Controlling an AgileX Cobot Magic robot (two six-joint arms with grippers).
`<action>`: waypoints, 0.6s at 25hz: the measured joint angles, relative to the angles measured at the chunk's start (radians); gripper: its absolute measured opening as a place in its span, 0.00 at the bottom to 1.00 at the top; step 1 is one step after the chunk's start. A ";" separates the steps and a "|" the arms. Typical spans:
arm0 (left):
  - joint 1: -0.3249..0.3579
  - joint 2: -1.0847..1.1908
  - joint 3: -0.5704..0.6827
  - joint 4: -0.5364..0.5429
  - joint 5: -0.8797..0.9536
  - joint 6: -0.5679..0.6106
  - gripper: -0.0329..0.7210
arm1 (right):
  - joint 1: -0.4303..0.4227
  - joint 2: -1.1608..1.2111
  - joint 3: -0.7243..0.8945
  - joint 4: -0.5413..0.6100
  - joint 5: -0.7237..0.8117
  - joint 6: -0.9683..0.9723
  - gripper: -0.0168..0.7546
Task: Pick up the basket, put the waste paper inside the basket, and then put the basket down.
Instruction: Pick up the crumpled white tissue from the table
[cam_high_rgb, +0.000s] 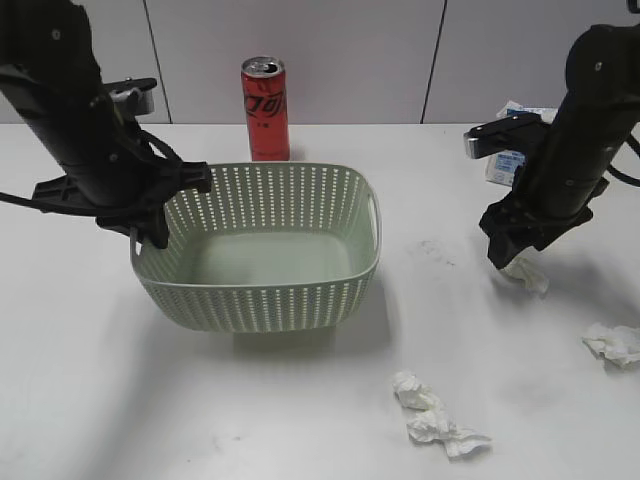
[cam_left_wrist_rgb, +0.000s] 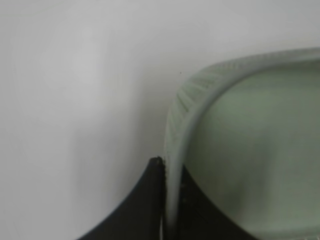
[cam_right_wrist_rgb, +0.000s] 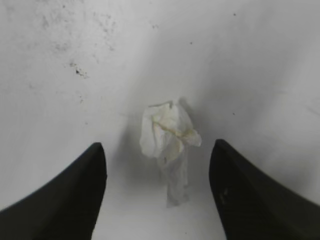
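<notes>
The sage-green basket (cam_high_rgb: 270, 250) is tilted, its left side raised off the white table. My left gripper (cam_high_rgb: 158, 232) is shut on the basket's left rim; in the left wrist view the rim (cam_left_wrist_rgb: 175, 150) runs between the two black fingers (cam_left_wrist_rgb: 170, 172). The basket is empty. My right gripper (cam_high_rgb: 512, 255) is open just above a white paper wad (cam_high_rgb: 526, 275); in the right wrist view that wad (cam_right_wrist_rgb: 169, 140) lies between the spread fingers (cam_right_wrist_rgb: 157, 165). Other wads lie at the front (cam_high_rgb: 432, 418) and at the far right (cam_high_rgb: 612, 343).
A red drink can (cam_high_rgb: 266, 108) stands behind the basket. A white-and-blue carton (cam_high_rgb: 512, 150) sits at the back right behind my right arm. Grey wall panels close the back. Dark smudges mark the table (cam_high_rgb: 435, 250) to the right of the basket.
</notes>
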 joint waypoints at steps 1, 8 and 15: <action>0.000 0.010 -0.017 -0.001 0.009 0.000 0.04 | 0.002 0.012 -0.001 -0.013 -0.005 0.000 0.65; 0.000 0.022 -0.036 -0.005 0.022 0.001 0.04 | 0.006 0.070 -0.002 -0.079 -0.042 0.023 0.63; 0.000 0.022 -0.036 -0.005 0.022 0.001 0.04 | 0.006 0.088 -0.003 -0.071 -0.072 0.030 0.55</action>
